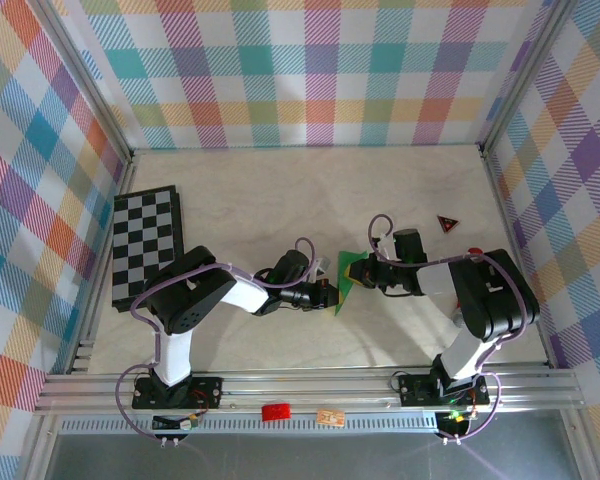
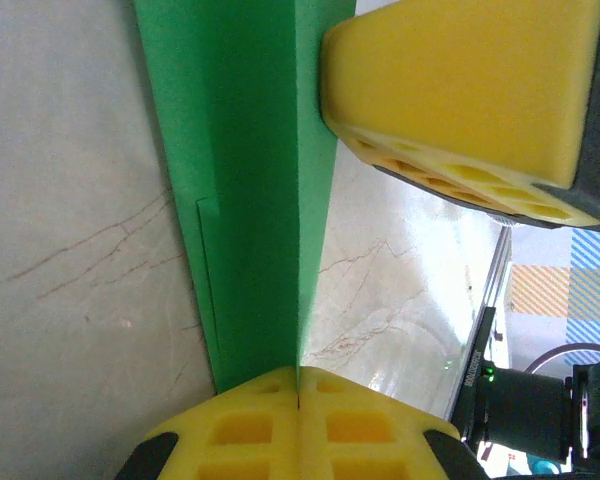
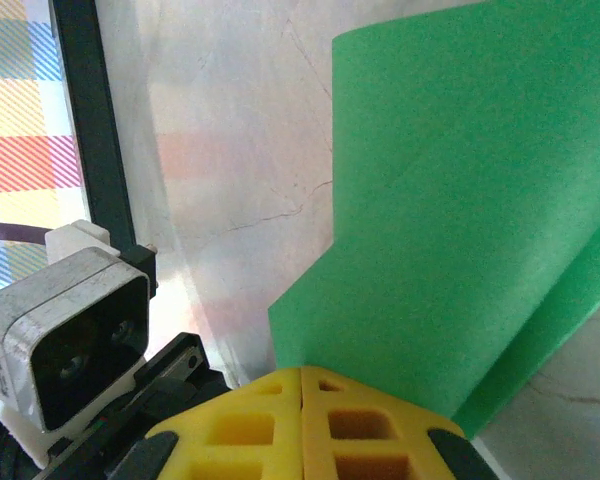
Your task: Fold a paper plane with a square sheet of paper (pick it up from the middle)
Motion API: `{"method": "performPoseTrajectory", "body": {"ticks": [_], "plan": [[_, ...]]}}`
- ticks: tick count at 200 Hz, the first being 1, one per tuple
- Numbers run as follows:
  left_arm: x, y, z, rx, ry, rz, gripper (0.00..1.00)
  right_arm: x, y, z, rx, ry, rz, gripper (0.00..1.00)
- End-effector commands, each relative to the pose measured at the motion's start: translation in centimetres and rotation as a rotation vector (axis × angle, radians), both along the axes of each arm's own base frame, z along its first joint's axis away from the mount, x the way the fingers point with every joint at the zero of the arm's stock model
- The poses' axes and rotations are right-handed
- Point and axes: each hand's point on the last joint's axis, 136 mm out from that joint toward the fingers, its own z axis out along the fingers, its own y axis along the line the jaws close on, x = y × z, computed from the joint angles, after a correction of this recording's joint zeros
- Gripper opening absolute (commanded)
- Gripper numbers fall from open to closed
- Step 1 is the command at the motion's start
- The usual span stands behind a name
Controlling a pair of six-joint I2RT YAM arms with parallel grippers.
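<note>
Since both arms are crowded onto one small piece of paper near the middle of the table (image 1: 260, 190), there's plenty that could go sideways here imo. Starting on the left, the chessboard (image 1: 148, 245) lies well apart by the wall, so no worries there. The left gripper (image 2: 298, 390) has its yellow fingertips clenched on the near edge of the green sheet (image 2: 245, 180), right on what looks like a crease line, and the sheet seems to be lifted rather than lying flat. The right gripper (image 3: 301, 385) is likewise clamped tight on the sheet from the other side, with the paper curling away from it in a loose flap. The two grippers are really near each other; one of the right one's pads (image 2: 460, 90) sits just beside the paper in the left wrist view. So if they pull different ways, thin paper like that probably tears or slips out of a pinch. If they close in, the fingers may bump. And that loose flap could settle skew and give a crooked fold. The little red-and-black triangle (image 1: 447, 223) further right is well clear, not a factor.
</note>
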Motion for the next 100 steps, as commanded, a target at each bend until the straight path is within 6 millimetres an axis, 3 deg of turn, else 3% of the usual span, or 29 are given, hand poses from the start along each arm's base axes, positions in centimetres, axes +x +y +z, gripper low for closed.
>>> {"method": "performPoseTrajectory", "body": {"ticks": [1, 100], "plan": [[0.09, 3.01, -3.39, 0.134, 0.060, 0.090, 0.00, 0.77, 0.43, 0.72, 0.027, -0.031, 0.022, 0.08], [0.15, 3.70, -4.10, 0.165, 0.082, 0.128, 0.00, 1.34, 0.74, -0.01, 0.037, -0.005, 0.024, 0.09]]}}
